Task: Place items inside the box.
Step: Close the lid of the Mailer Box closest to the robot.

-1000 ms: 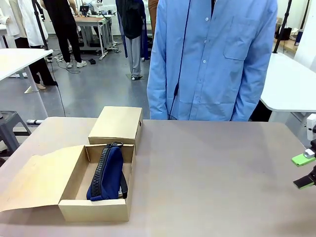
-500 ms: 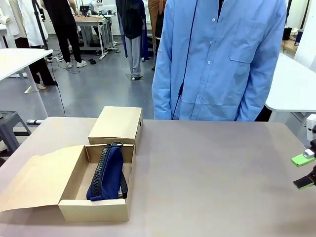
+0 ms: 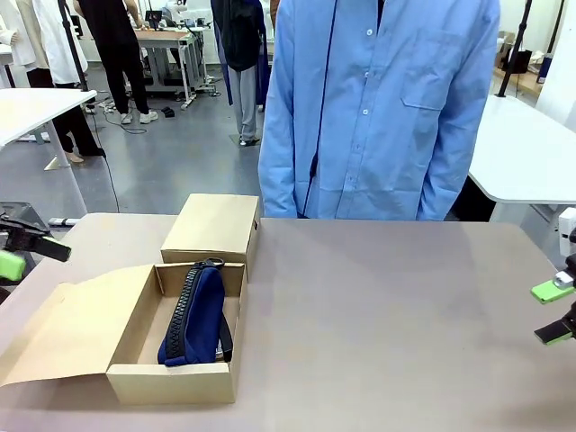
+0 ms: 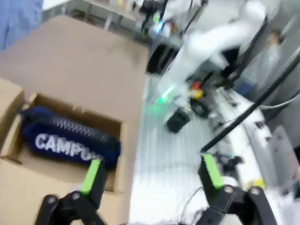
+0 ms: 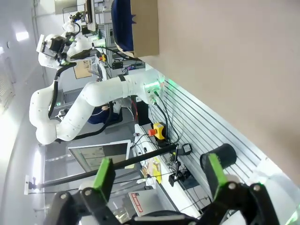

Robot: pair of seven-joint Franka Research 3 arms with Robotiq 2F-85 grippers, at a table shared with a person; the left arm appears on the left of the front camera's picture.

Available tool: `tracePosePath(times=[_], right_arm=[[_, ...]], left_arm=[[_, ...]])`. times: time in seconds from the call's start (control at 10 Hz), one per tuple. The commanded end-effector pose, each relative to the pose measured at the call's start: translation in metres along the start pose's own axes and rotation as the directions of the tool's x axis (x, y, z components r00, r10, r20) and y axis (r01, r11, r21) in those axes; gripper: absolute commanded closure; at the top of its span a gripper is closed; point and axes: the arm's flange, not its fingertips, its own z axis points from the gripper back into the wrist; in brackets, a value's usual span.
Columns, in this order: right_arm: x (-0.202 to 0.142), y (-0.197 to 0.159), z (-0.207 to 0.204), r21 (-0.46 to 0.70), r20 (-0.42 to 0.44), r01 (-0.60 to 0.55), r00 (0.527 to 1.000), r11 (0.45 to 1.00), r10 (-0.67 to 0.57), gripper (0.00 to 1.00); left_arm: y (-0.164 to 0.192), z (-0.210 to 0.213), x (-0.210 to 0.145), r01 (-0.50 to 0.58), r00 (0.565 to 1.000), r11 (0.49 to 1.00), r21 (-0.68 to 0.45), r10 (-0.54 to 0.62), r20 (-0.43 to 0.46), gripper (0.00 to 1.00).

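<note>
Pencil case (image 3: 196, 315), navy fabric with a black zip along its top, is seen in the front view lying lengthwise inside the open box (image 3: 135, 337). The box is plain brown cardboard, its flap folded out flat to the left, and a second, closed box (image 3: 213, 226) is set just behind it. The left gripper (image 3: 20, 252) has newly entered at the picture's left edge, a second ago absent; a reach toward the box is probably beginning. The right gripper (image 3: 555, 312) is held parted and empty at the right edge, unmoved.

From the left wrist, white lettering is read on the soft case (image 4: 70, 143), and the green-padded fingers (image 4: 92, 176) are spread wide, nothing between them.

From the right wrist, the fingers (image 5: 104, 172) are likewise spread against the metal rail and equipment beyond the table's edge.
</note>
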Motion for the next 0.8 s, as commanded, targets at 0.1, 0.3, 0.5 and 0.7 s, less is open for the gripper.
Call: tracePosePath(times=[0.1, 0.3, 0.5, 0.7], right_arm=[[0.001, 0.002, -0.001, 0.019, 0.017, 0.005, 1.000, 1.000, -0.005, 0.00], [0.001, 0.002, -0.001, 0.019, 0.017, 0.005, 1.000, 1.000, -0.005, 0.00], [0.001, 0.002, -0.001, 0.019, 0.017, 0.005, 1.000, 1.000, -0.005, 0.00], [0.001, 0.002, -0.001, 0.019, 0.017, 0.005, 1.000, 1.000, -0.005, 0.00]], left_arm=[[0.052, 0.027, -0.099, 0.432, 0.875, 0.840, 0.329, -0.478, 0.070, 0.00], [0.074, 0.052, -0.140, 0.458, 0.849, 0.782, 0.423, -0.526, 0.055, 0.00], [0.052, 0.058, -0.086, 0.307, 0.941, 0.900, 0.309, -0.336, 0.042, 0.00], [0.052, 0.058, -0.086, 0.307, 0.941, 0.900, 0.309, -0.336, 0.042, 0.00]])
